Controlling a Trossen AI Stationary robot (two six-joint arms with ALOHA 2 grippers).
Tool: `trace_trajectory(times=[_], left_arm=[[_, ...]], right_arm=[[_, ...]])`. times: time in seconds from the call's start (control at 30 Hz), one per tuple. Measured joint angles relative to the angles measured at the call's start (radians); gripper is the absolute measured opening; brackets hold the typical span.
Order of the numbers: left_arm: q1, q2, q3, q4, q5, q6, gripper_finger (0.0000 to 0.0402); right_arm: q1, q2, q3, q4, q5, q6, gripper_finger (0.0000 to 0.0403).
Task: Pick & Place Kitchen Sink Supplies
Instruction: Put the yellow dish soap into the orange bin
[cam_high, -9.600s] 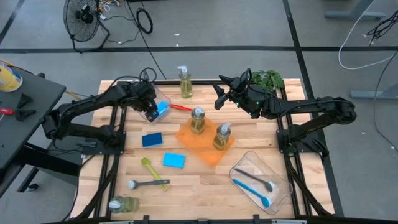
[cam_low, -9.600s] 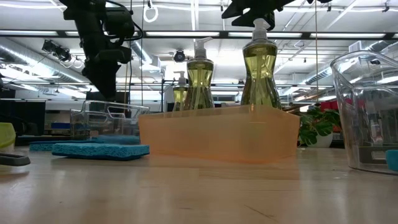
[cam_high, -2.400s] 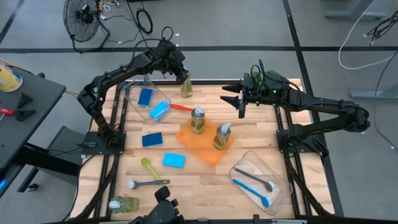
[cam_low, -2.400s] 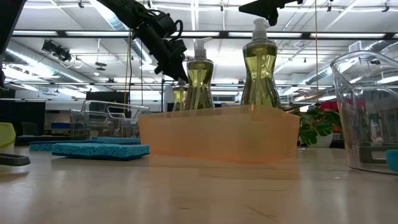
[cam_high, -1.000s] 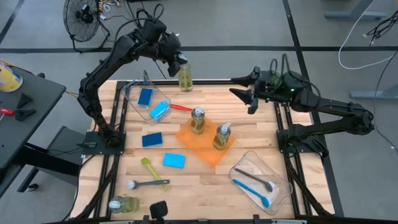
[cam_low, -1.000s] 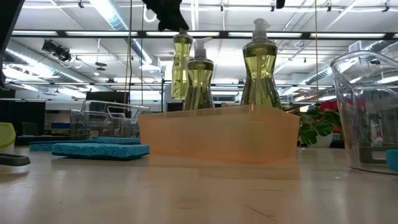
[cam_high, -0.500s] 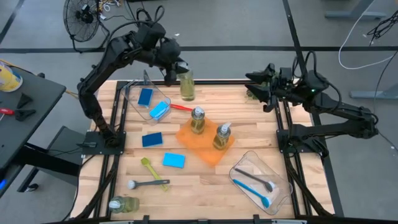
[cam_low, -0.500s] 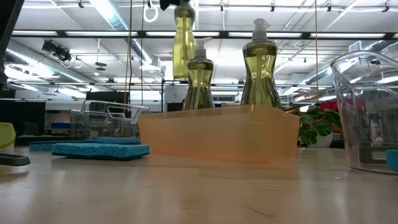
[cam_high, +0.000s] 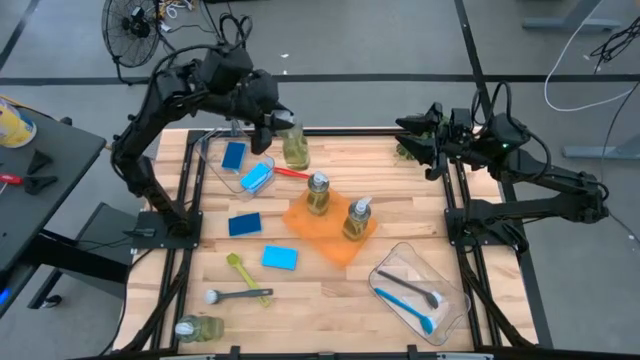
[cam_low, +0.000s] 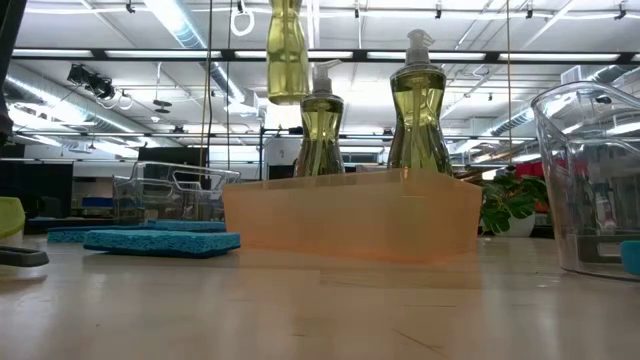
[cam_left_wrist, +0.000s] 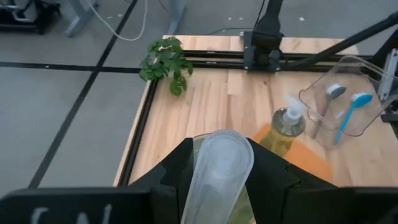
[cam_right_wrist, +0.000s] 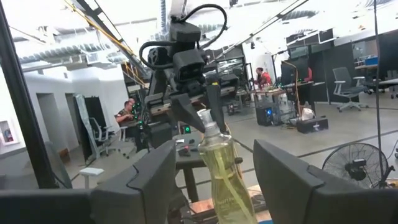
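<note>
My left gripper (cam_high: 283, 128) is shut on a clear pump bottle of yellowish soap (cam_high: 294, 148), held high above the table's far side; the bottle also shows in the low view (cam_low: 287, 50). Two more bottles (cam_high: 318, 192) (cam_high: 358, 218) stand in an orange tray (cam_high: 330, 240). A fourth bottle (cam_high: 198, 328) lies on its side at the near left corner. Two blue sponges (cam_high: 244, 224) (cam_high: 279, 258) lie flat on the table. My right gripper (cam_high: 425, 150) hangs open over the far right edge. My left gripper pinches the soap bottle at its top, by the neck under the pump head (cam_right_wrist: 210, 132), with a finger (cam_left_wrist: 177, 168) on either side. The fingers come in at a slant from the side. The bottle hangs below them, lifted clear of the table and slightly tilted.
A clear bin (cam_high: 215, 150) at the far left holds two blue sponges. A second clear bin (cam_high: 450, 300) at the near right holds a grey and a blue brush. A red brush (cam_high: 292, 172), a yellow-green brush (cam_high: 240, 270) and a grey brush (cam_high: 238, 295) lie on the table. A leafy plant (cam_high: 410, 150) sits by my right gripper.
My left gripper has picked the soap bottle up off the table's far side and lifted it high. My right gripper has drawn back toward the right edge and then kept still.
</note>
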Motion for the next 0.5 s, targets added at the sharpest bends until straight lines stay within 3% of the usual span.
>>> trace_trajectory(times=[0.5], left_arm=[[-0.120,-0.060,0.000,-0.089,-0.019,-0.072,0.0118]], right_arm=[[0.000,0.000,0.000,0.002,0.000,0.025,0.0215]])
